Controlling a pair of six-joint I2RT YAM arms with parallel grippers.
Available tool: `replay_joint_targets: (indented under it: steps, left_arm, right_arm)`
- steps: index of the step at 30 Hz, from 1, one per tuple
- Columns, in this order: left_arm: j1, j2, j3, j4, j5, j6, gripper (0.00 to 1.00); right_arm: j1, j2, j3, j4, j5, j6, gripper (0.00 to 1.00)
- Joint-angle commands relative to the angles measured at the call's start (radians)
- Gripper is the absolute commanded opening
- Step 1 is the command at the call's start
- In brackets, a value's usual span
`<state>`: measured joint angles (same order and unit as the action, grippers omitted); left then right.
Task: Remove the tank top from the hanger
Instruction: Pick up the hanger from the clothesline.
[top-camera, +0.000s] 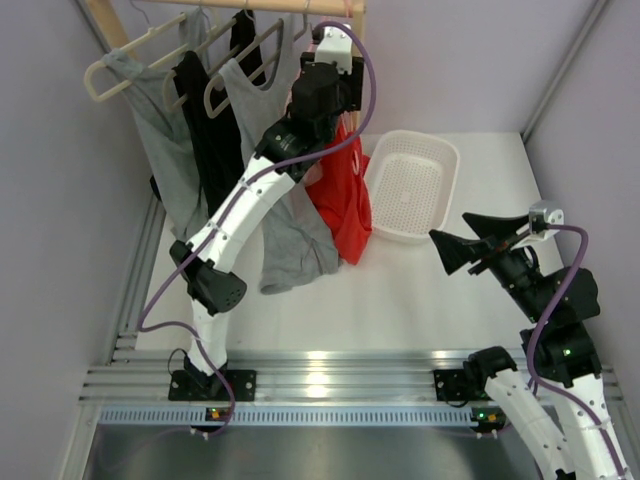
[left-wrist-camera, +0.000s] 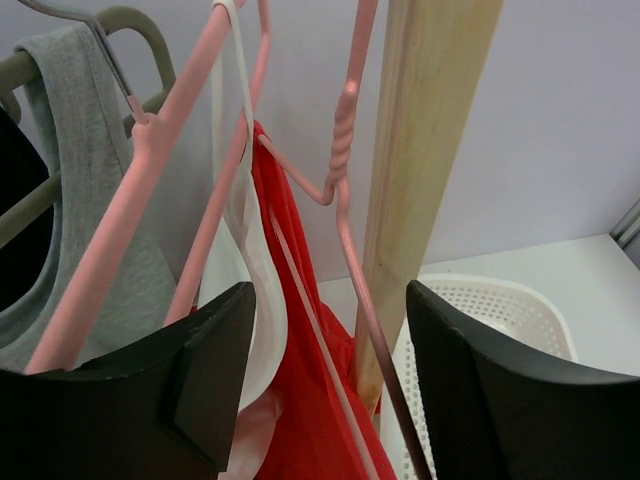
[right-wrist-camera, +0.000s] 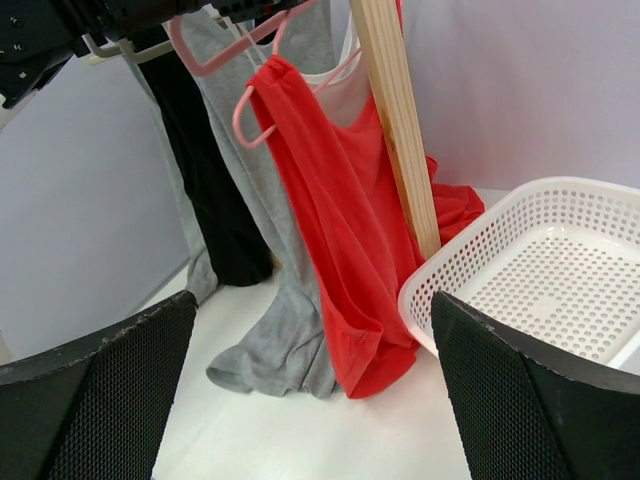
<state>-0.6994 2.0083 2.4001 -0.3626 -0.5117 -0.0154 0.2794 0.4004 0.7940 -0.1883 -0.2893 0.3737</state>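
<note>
As the left arm (top-camera: 255, 190) is reaching up to the rack, left jaws: standing wide apart and clamping nothing, with both fingers (left-wrist-camera: 205, 390) showing and a broad gap between them.
red tank top (left-wrist-camera: 300, 420): hanging on the pink hanger (left-wrist-camera: 340, 170) and draping down through the gap between the left jaws. Its hem is reaching the counter (top-camera: 400, 300) below them.
pink hanger: its wire is running between the left jaws, close to the right-hand finger. I cannot tell whether it is touching.
wooden post (left-wrist-camera: 430, 150): standing just beyond the left jaws, right of the hanger hook.
right jaws: spreading wide and holding nothing, hovering high over the counter, well apart from the rack.
white basket (right-wrist-camera: 470, 260): sitting ahead of the right jaws and toward their right, just beside the post.
grey tank top (top-camera: 290, 240): hanging left of the left jaws, just beside the red one.
black tank top (top-camera: 210, 140): hanging farther left of the left jaws.
</note>
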Motion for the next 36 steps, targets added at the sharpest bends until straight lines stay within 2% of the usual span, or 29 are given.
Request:
replay_joint_targets:
  steps: [1, 3, 8, 14, 15, 19, 20, 23, 36]
  left_arm:
    - [0.017, -0.011, 0.005, 0.027, 0.016, -0.015, 0.63]
    - [0.021, -0.016, 0.002, 0.028, 0.010, -0.017, 0.60]
    - [0.031, -0.034, -0.010, 0.030, -0.023, -0.024, 0.60]
    - [0.052, -0.046, -0.010, 0.040, -0.005, -0.047, 0.47]
    - [0.055, -0.049, -0.010, 0.039, 0.004, -0.061, 0.42]
    - [0.058, -0.054, -0.012, 0.043, 0.025, -0.074, 0.32]
    - [0.057, -0.057, -0.010, 0.047, 0.032, -0.072, 0.20]
    - [0.058, -0.060, -0.012, 0.054, 0.036, -0.072, 0.00]
    - [0.064, -0.108, -0.012, 0.070, 0.130, -0.067, 0.00]
  right_arm:
    - [0.007, 0.008, 0.045, -0.007, 0.004, -0.007, 0.99]
    - [0.007, 0.011, 0.048, -0.007, 0.004, -0.009, 0.99]
    - [0.007, 0.012, 0.045, -0.005, 0.002, -0.009, 1.00]
    - [0.007, 0.006, 0.042, -0.007, 0.001, -0.009, 0.99]
    - [0.007, 0.005, 0.042, -0.007, 0.001, -0.009, 0.99]
    - [0.007, 0.005, 0.039, -0.007, -0.001, -0.009, 0.99]
    - [0.007, 0.005, 0.037, -0.007, -0.001, -0.009, 1.00]
    - [0.007, 0.003, 0.036, -0.007, -0.001, -0.007, 0.99]
    - [0.006, -0.006, 0.031, -0.007, -0.005, -0.002, 0.99]
